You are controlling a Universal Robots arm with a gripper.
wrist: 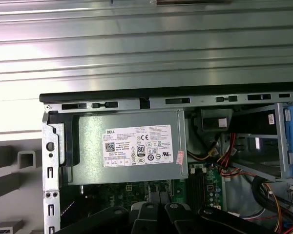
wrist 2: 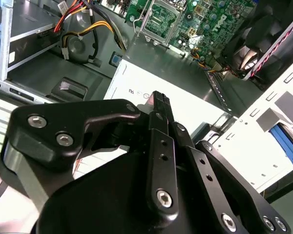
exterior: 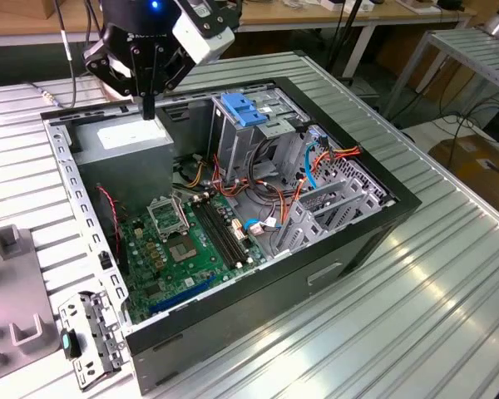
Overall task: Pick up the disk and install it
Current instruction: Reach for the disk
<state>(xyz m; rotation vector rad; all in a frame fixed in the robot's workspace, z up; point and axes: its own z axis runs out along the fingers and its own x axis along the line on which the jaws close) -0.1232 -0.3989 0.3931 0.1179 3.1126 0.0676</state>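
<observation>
My gripper (exterior: 148,106) hangs over the back corner of the open computer case (exterior: 374,229), at the exterior view's left. It sits just above the grey power-supply box (exterior: 121,141) with its white sticker (wrist: 137,146). In the second wrist view the gripper (wrist 2: 160,100) is shut, its fingers pressed together with nothing between them. A blue strip (wrist 2: 287,140) lies outside the case wall beside a grey block; I cannot tell whether it belongs to the disk. A blue plastic caddy (exterior: 244,108) sits on top of the drive cage.
Inside the case are the green motherboard (exterior: 187,245), bundles of orange and red cables (exterior: 270,195) and a grey card bracket (exterior: 337,204). Grey fixtures (exterior: 12,283) and a loose metal bracket (exterior: 91,337) lie on the ribbed table at the exterior view's left.
</observation>
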